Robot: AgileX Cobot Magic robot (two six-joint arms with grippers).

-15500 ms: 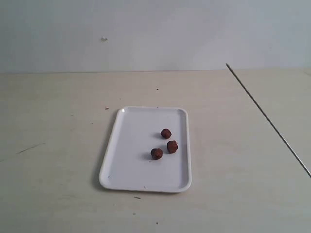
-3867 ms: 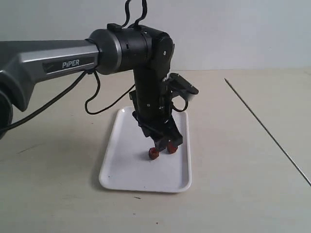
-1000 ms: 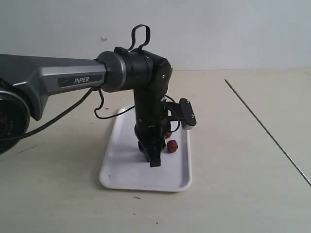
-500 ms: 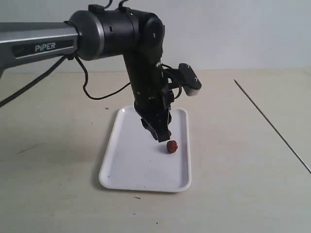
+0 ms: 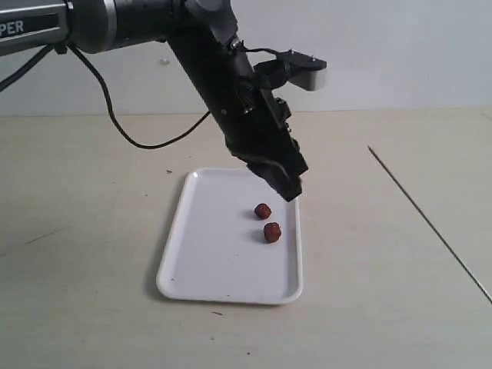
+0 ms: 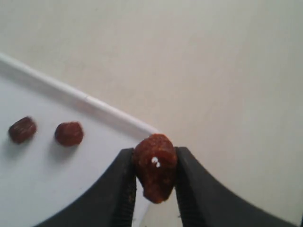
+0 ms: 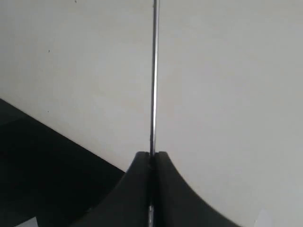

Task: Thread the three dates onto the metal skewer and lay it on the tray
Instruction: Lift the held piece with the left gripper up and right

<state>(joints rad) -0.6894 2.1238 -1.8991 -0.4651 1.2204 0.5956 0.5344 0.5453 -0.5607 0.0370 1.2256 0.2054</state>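
Left gripper rose off tray toward upper centre, clamping one date; right gripper pinches skewer; we thread next

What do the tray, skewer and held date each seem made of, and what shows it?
The tray looks like glossy white plastic, with highlights on its rounded rim. The skewer seems metal: a thin grey rod with a bright sheen. The held date is dried fruit: glossy, wrinkled, red-brown.
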